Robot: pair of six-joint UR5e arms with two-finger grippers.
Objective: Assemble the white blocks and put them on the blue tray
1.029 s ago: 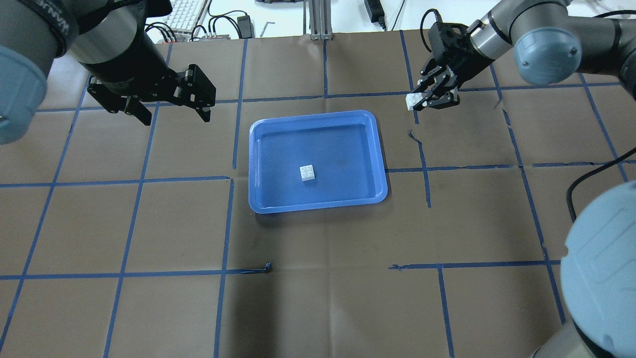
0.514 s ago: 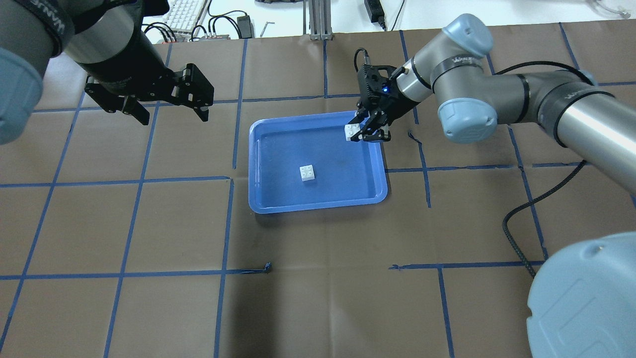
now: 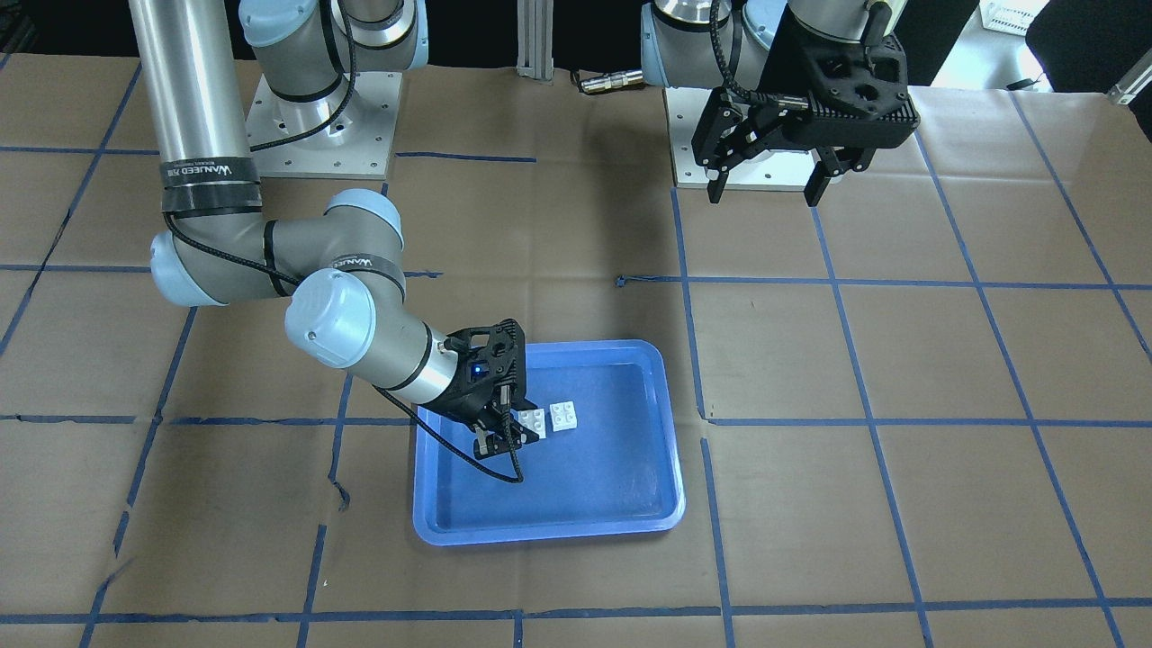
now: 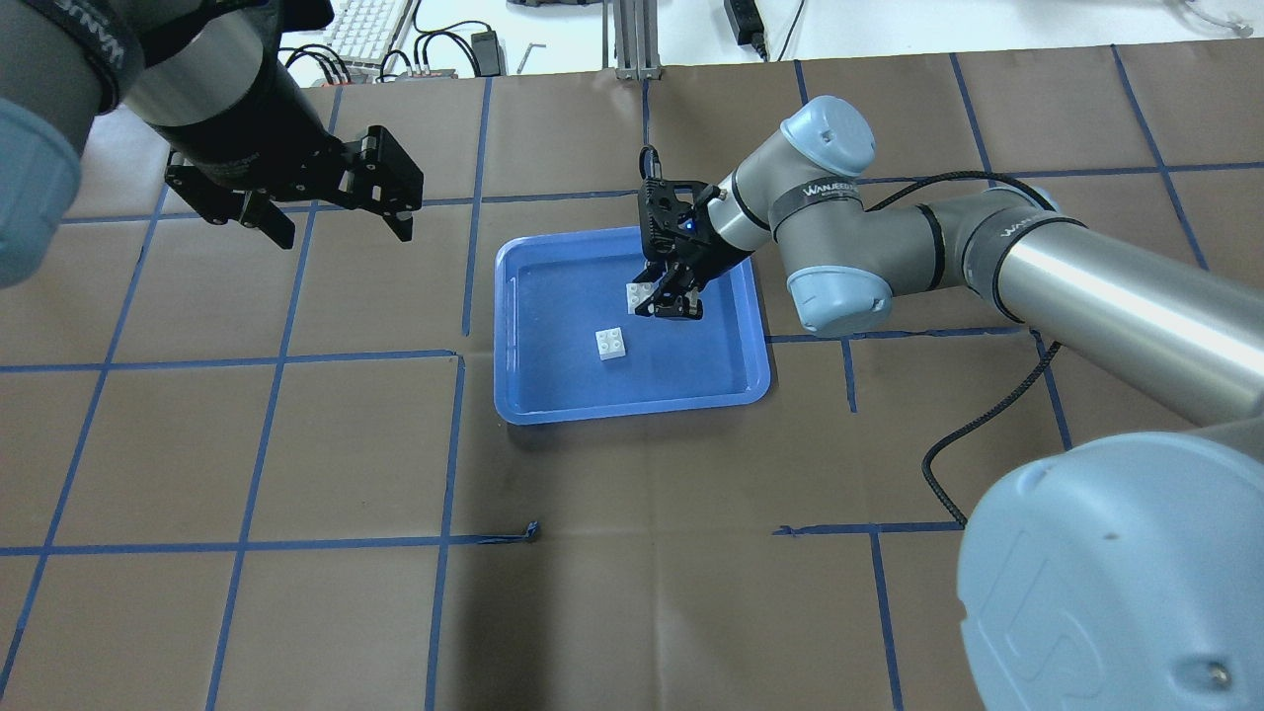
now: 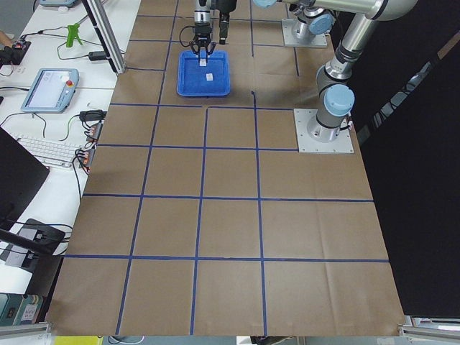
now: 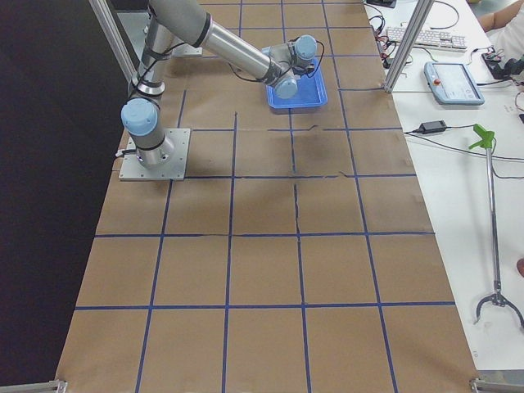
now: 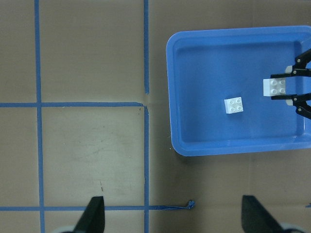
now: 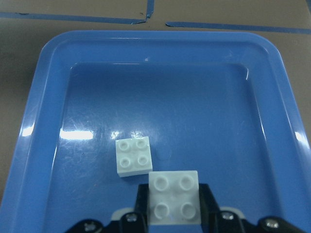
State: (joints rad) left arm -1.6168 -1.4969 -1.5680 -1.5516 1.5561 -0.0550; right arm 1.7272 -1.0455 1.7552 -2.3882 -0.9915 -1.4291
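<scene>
The blue tray (image 4: pixel 533 395) lies mid-table. One white block (image 4: pixel 612 344) sits studs-up on the tray's bottom; it also shows in the front view (image 3: pixel 564 415), the left wrist view (image 7: pixel 233 105) and the right wrist view (image 8: pixel 132 157). My right gripper (image 4: pixel 660 301) is shut on the second white block (image 4: pixel 640 295), holding it above the tray, just beside the first; the held block also shows in the right wrist view (image 8: pixel 174 198) and the front view (image 3: pixel 531 422). My left gripper (image 4: pixel 336 222) is open and empty, high over the table left of the tray.
The table is brown paper with blue tape lines. A keyboard (image 4: pixel 367 28) and cables lie beyond the far edge. A black cable (image 4: pixel 987 425) trails from my right arm over the table right of the tray. The tray rim (image 8: pixel 29 126) surrounds the blocks.
My right arm has swung left from beyond the tray's right side, carrying the white block over the rim to above the tray's middle. The left arm has barely moved.
</scene>
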